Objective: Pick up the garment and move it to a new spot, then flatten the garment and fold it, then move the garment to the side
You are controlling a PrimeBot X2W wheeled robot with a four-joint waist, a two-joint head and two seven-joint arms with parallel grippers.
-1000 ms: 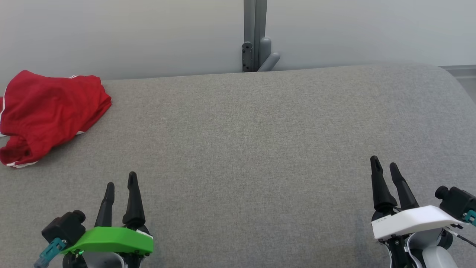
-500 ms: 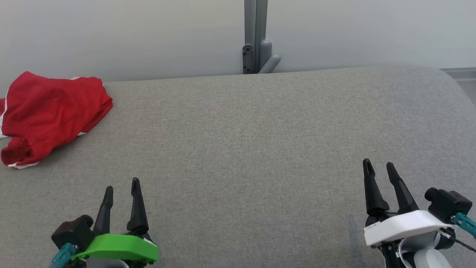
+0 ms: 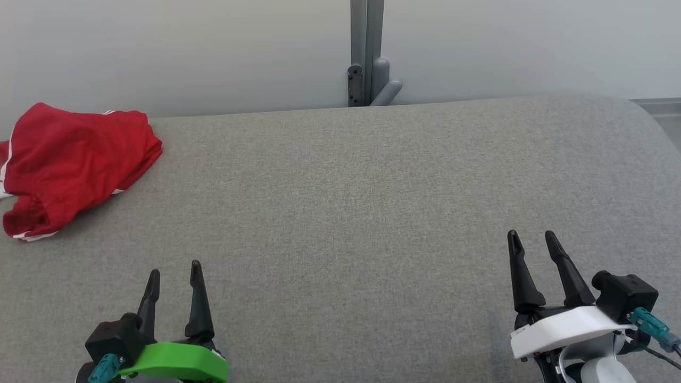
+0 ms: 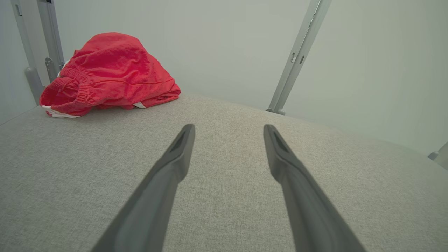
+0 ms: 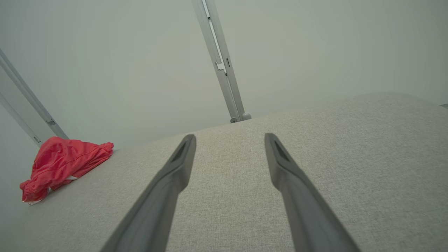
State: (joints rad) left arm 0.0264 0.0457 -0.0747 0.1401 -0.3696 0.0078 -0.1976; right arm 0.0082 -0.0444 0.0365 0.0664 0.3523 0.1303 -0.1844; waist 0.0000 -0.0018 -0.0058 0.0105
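Plainly, with the crumpled red shorts lying at the far left edge of the grey bench and both the left pincer and right pincer spread empty well apart from them, the left should probably reach over and pinch the elastic waistband

our left gripper and right gripper sit low at either side, fingers spread apart, holding nothing.

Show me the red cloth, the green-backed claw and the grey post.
Red cloth [image 3: 74,159], head view, middle of the heap.
Left gripper [image 3: 175,268], head view, midway between fingertips.
Grey post [image 3: 366,48], head view, upright shaft.
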